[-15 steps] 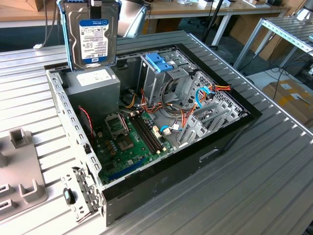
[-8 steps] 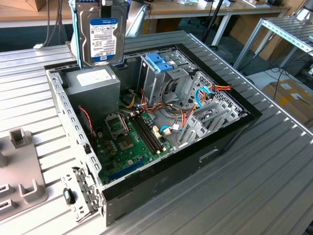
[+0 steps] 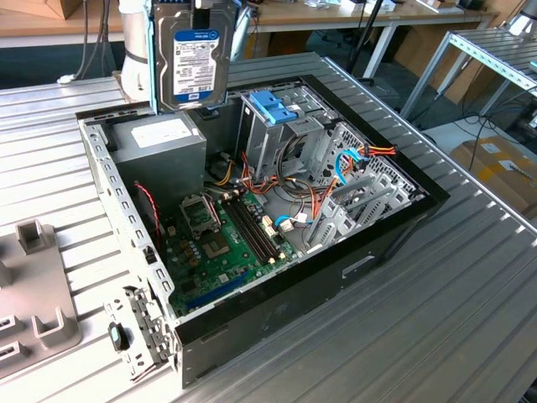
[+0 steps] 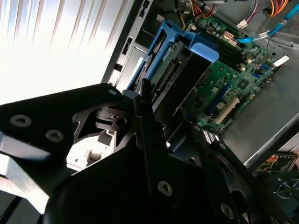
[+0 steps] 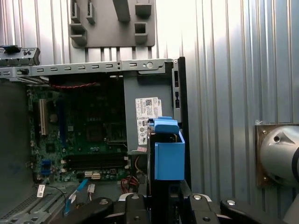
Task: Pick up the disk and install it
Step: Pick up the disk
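Observation:
In the exterior view the disk (image 3: 191,59) hangs upright above the back of the open computer case (image 3: 403,220), its white-and-blue label facing the camera and a light-blue rail down one side. My gripper (image 3: 204,5) is shut on its upper end, at the top edge of that view. The first wrist view looks along the disk (image 5: 168,156), edge-on, with the case interior behind it. In the second wrist view a dark finger (image 4: 143,100) presses the blue-railed disk (image 4: 187,49). The metal drive cage (image 3: 281,138) with its blue latch (image 3: 273,107) stands inside the case, to the exterior view's right of the disk.
Below the disk sit a grey power supply (image 3: 159,143) and the green motherboard (image 3: 222,235) with coloured cables (image 3: 352,159). A grey fixture (image 3: 33,285) lies on the ribbed metal table (image 3: 436,319) to the exterior view's left. The arm's white base (image 3: 134,42) stands behind.

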Tool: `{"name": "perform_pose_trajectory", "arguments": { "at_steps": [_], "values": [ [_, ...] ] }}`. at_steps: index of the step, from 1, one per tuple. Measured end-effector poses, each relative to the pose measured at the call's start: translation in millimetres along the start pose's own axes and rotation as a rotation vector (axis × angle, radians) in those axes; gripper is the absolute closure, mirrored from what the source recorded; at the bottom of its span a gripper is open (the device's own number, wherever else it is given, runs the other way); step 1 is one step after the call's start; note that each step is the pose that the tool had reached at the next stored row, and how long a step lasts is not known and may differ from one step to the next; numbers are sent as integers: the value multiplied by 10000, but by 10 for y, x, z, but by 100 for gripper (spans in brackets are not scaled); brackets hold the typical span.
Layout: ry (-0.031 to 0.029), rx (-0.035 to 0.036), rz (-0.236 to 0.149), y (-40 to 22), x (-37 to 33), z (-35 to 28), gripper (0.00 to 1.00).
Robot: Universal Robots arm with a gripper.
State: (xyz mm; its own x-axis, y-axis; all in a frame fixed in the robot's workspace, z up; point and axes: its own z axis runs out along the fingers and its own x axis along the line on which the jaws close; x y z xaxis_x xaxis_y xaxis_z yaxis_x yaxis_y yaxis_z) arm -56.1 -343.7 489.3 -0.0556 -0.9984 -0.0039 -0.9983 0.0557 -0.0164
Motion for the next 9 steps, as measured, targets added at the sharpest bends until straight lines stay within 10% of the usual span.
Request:
{"name": "perform_pose_trajectory", "arguments": {
  "at_steps": [9],
  "values": [
    [0, 0, 1, -290, -30, 7, 65]
  ]
}}
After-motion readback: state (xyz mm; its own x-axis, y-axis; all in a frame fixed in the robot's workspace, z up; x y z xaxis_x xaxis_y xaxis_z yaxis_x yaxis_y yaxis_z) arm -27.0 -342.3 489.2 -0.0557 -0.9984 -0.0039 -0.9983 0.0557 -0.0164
